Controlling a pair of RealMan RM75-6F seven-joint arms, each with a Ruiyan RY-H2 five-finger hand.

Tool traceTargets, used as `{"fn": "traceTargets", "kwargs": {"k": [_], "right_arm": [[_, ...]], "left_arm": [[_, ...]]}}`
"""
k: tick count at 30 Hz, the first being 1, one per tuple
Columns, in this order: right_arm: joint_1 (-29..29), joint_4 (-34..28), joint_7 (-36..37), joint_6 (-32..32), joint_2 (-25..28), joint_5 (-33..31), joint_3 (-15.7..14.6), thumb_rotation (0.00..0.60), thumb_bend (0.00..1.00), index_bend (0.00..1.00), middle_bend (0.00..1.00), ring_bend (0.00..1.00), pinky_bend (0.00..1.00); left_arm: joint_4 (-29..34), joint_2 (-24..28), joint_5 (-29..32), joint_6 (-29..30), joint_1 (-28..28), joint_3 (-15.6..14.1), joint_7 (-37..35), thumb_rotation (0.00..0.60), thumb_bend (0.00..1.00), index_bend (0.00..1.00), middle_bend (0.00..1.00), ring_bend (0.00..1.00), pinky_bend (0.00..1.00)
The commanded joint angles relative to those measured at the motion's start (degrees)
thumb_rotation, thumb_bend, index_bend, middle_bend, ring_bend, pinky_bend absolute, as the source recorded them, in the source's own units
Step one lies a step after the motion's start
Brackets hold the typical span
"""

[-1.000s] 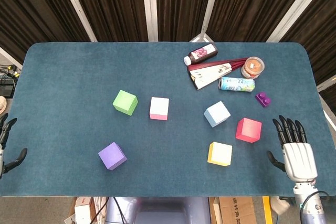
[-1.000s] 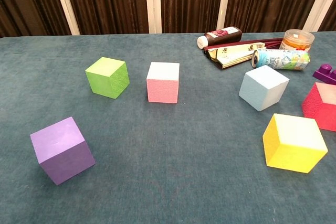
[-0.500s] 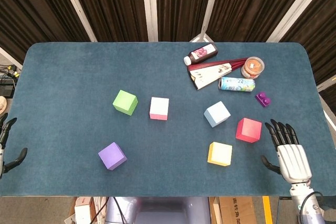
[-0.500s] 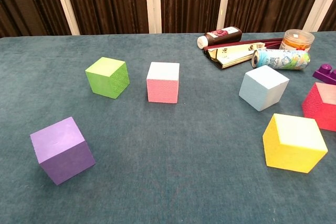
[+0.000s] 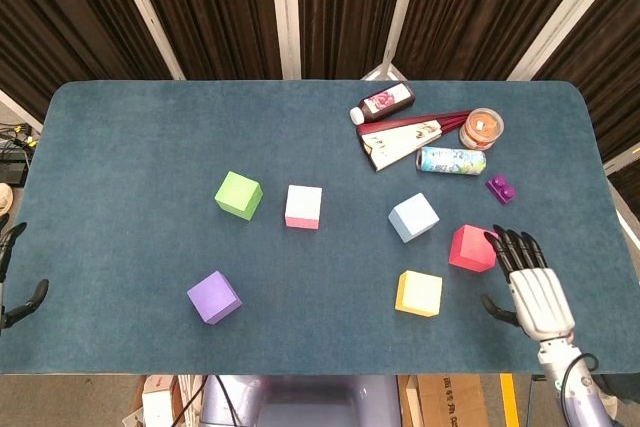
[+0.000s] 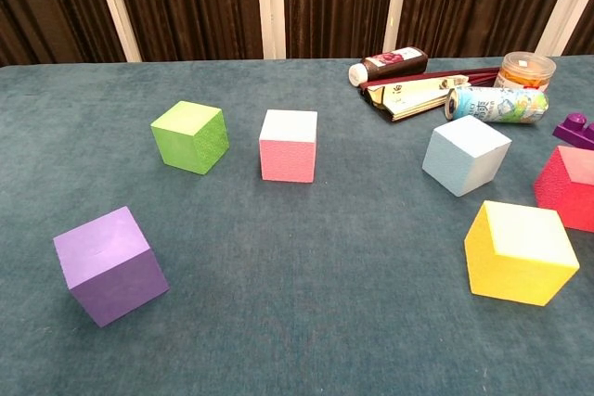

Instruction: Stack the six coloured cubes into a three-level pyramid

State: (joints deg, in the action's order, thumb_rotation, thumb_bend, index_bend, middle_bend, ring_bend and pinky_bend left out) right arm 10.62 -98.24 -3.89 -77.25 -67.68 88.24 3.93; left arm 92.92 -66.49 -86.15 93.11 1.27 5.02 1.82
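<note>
Surface: a table [image 5: 150, 137] covered in dark teal cloth, with dark curtains and pale upright strips behind it
Cubes: six, all apart, none stacked, each flat on the cloth
Left group: green cube [image 5: 238, 195] just beside the pink cube [image 5: 303, 207]; purple cube [image 5: 214, 297] nearer the front edge
Right group: pale blue cube [image 5: 414, 217], red cube [image 5: 473, 248] and yellow cube [image 5: 419, 293] set in a loose triangle
Chest view: red cube cut by the right edge of the picture; yellow cube large in the foreground
Right hand [image 5: 533, 287]: palm down over the front right of the table, dark fingers [image 5: 505, 245] stretched forward and spread, thumb out to the side, nothing in it
Cube by the hand: the fingertips reach the red cube's right edge; whether they touch it cannot be told
Left hand [image 5: 12, 287]: only dark fingertips show at the left edge, off the table; it is open and empty
Clutter: a dark bottle [image 5: 384, 102], a partly folded hand fan, a can [image 5: 451, 160] on its side, a small jar [image 5: 481, 128] and a purple toy brick [image 5: 501, 188] at the far right
</note>
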Motion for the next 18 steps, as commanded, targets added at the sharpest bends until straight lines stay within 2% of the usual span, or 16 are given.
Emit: {"fn": "traceTargets", "kwargs": {"k": [1,5,9,13,18], "right_arm": [[3.5,-1.7,-1.2,4.1,2.7,-2.1,2.4,0.6,0.29,0.04,0.03,0.0,0.0],[7.1,-3.2,-3.2,8.1,3.8,-3.7,4.4,0.6,0.29,0.04,0.03,0.0,0.0],[11.3,-3.9,-0.8,15.0,4.8,-5.9,5.6,0.6,0.29,0.04,0.03,0.0,0.0],[15.2,-2.4,-0.8,20.6,5.2,-8.4,6.7,0.6,0.29,0.04,0.03,0.0,0.0],[18.3,-0.6,-2.9,24.2,4.4,-10.7,7.0,0.6,0.29,0.04,0.03,0.0,0.0]], "left_arm": [[0.0,0.0,0.0,-0.2,0.1,0.0,0.1,0.6,0.38,0.11,0.0,0.0,0.0],[0.0,-0.1,0.0,0.0,0.1,0.1,0.2,0.6,0.38,0.11,0.0,0.0,0.0],[0.1,-0.2,0.5,-0.4,0.1,0.1,0.5,0.6,0.38,0.11,0.0,0.0,0.0],[0.2,-0.3,0.7,-0.4,0.2,0.3,1.0,0.6,0.38,0.11,0.0,0.0,0.0],[0.1,-0.7,1.3,-0.6,0.3,0.6,1.8,0.6,0.38,0.11,0.0,0.0,0.0]]}}
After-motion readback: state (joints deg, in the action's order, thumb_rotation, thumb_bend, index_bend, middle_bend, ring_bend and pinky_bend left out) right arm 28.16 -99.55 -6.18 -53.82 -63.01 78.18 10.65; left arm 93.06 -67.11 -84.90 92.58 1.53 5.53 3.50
